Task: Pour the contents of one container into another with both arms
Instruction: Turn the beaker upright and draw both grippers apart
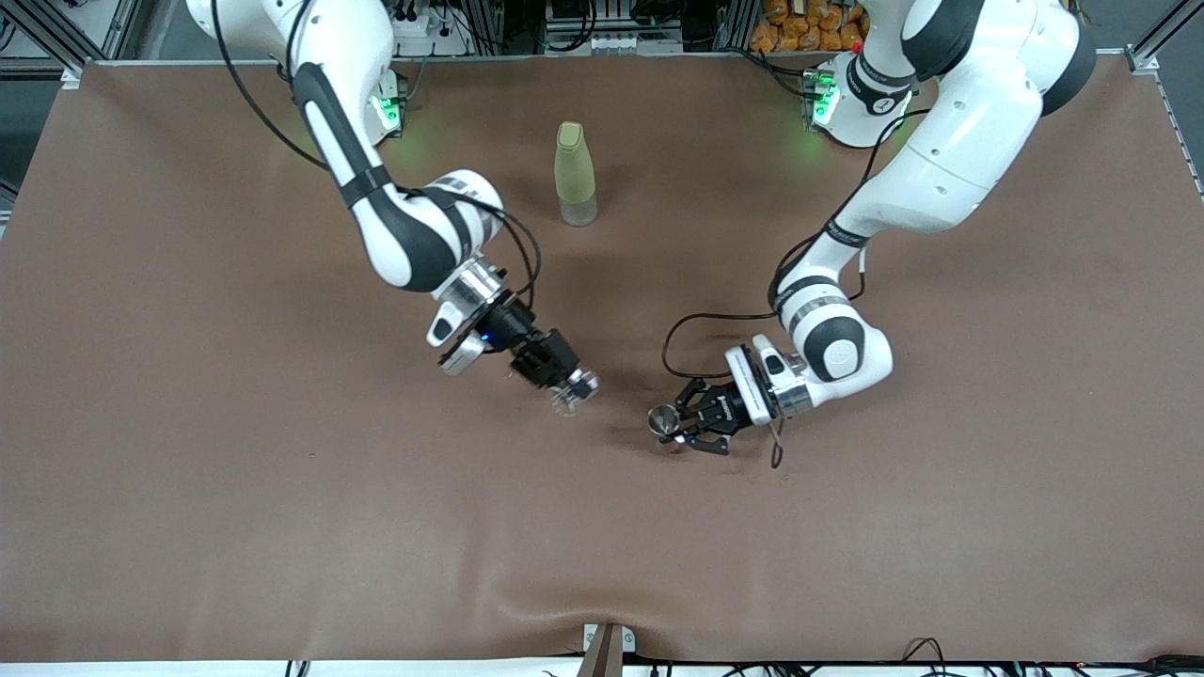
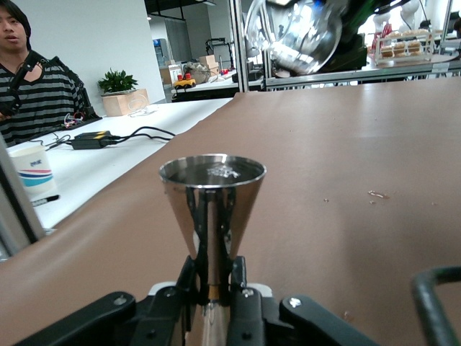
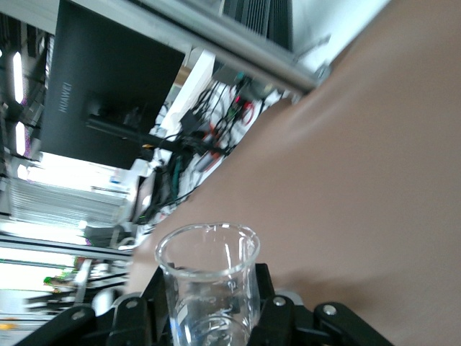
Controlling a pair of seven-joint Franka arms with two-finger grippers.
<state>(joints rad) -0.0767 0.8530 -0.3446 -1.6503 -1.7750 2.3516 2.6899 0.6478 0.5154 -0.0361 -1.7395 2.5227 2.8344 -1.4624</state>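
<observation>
The tiny clear glass cup (image 1: pixel 578 389) is tilted in the air over the middle of the table, and my right gripper (image 1: pixel 564 381) is shut on it. In the right wrist view the glass cup (image 3: pixel 209 277) stands between the black fingers (image 3: pixel 268 310). The silver hourglass-shaped metal cup (image 1: pixel 665 422) stands upright low over the cloth, a short way toward the left arm's end from the glass. My left gripper (image 1: pixel 681 425) is shut on its narrow waist. The left wrist view shows the metal cup (image 2: pixel 212 205) clamped at the waist, with the glass cup (image 2: pixel 295 32) higher up.
A tall pale yellow-green bottle (image 1: pixel 575 174) stands upright farther from the front camera, between the two arm bases. A brown cloth (image 1: pixel 282 527) covers the table and wrinkles near the front edge. A black cable (image 1: pixel 691 324) loops by the left wrist.
</observation>
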